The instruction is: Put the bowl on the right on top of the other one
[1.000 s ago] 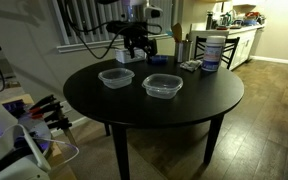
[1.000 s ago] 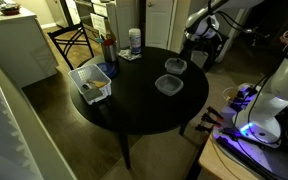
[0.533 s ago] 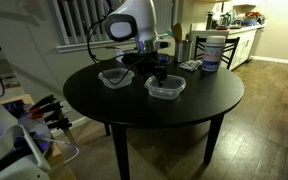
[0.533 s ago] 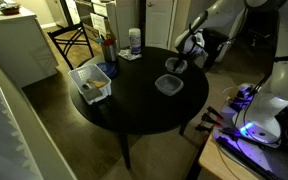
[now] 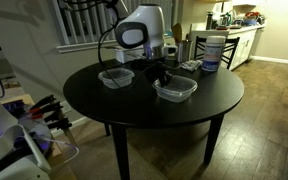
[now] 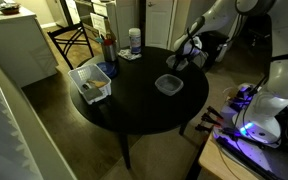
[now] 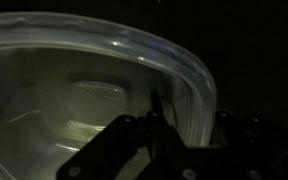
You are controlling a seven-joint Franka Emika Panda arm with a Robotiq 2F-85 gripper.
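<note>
gripper (image 5: 160,73) low above the table (image 5: 134,112) centre, at the right bowl (image 5: 175,88) rim | finger gap unreadable, wrist view too dark | right bowl near table centre, cropped in wrist view; in an exterior view the gripper (image 6: 184,57) mostly hides it | other bowl (image 5: 115,77) toward table's far edge, apart

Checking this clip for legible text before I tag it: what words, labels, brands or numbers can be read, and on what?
No text is legible in any view.
Tub: it has printing, but this is too small and blurred to read.
Bowls: clear plastic with no markings visible, including in the wrist view.
</note>
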